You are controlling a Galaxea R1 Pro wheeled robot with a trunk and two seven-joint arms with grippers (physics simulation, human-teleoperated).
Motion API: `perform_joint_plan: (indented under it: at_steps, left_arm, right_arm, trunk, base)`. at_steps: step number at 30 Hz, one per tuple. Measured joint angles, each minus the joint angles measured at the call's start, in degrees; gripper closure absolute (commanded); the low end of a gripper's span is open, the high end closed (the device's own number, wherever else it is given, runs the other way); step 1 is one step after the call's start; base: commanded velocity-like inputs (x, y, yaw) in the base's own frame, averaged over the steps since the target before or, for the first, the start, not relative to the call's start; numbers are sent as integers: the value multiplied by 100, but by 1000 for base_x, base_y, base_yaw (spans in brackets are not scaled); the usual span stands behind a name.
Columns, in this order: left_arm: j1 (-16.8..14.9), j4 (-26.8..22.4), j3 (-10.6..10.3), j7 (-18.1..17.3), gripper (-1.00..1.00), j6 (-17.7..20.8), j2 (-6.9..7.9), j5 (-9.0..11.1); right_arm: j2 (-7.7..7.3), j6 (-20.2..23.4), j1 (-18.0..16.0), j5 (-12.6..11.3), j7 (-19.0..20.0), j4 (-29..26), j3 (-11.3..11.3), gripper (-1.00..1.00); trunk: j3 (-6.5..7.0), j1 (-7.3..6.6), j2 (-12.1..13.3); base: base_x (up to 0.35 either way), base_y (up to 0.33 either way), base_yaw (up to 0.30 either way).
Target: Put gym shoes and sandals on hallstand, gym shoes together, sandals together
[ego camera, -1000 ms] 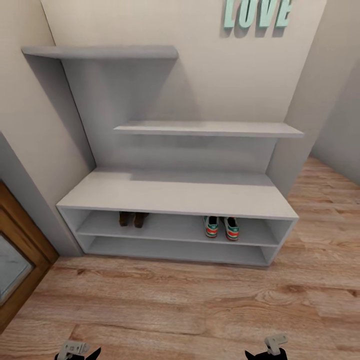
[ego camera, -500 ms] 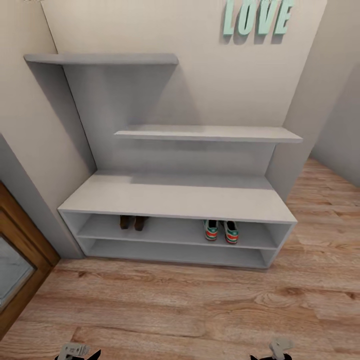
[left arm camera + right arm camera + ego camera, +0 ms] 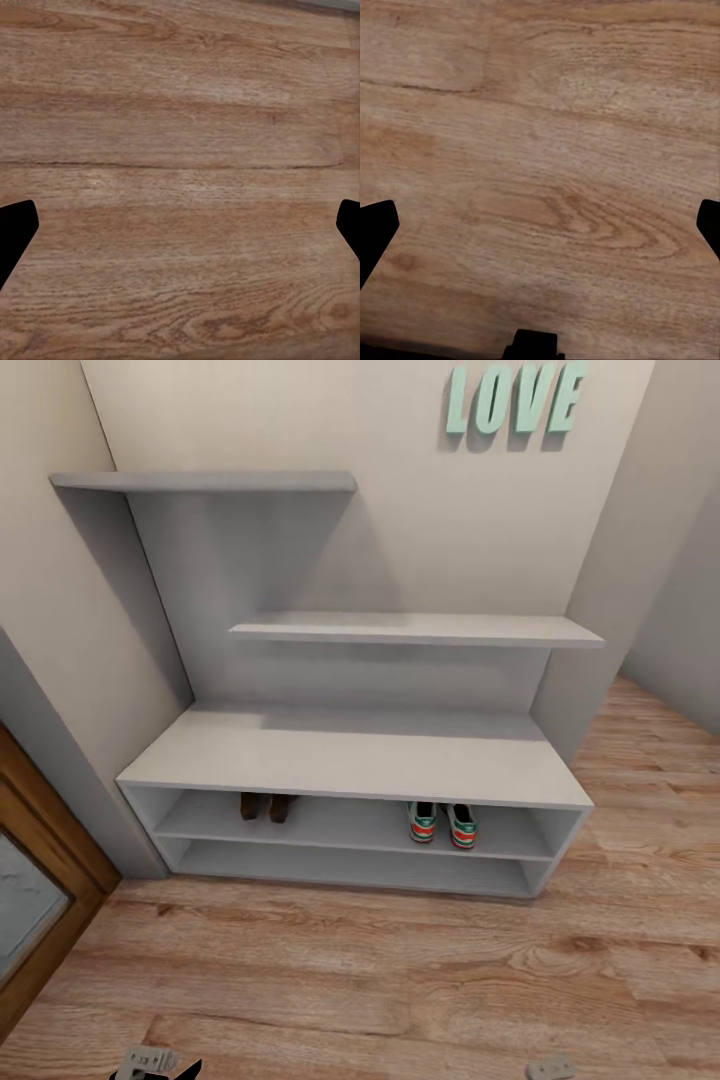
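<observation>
Hallstand (image 3: 350, 755) upper low shelf: sandals (image 3: 265, 806) left end, gym shoes (image 3: 442, 823) right, unmoved | left gripper (image 3: 180, 232), right gripper (image 3: 540, 232) spread wide over floor (image 3: 400, 980)

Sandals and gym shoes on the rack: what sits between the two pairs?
Nothing: in the head view, bare upper open shelf separates the sandals from the gym shoes.

the bench top hides the fronts of the sandals (image 3: 264, 804) and sneakers (image 3: 442, 822); only their heels show.
</observation>
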Motion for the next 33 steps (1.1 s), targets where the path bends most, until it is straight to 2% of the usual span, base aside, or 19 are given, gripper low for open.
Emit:
perform_joint_plan:
  at_steps: [3,7,33]
  left_arm:
    - [0,0,3,0,-100,0,0,0]
    - [0,0,2,0,-100,0,0,0]
    - [0,-7,-2,0,-100,-8,8,14]
  right_arm:
    - [157,-1,1,1,-1,1,2,-100]
    - [282,-1,2,0,-1,1,0,-100]
    - [330,0,2,-1,-1,1,-2,-100]
  trunk:
    - [0,0,0]
    - [0,0,0]
    - [0,0,0]
  base:
    - [0,0,0]
    - [0,0,0]
    - [0,0,0]
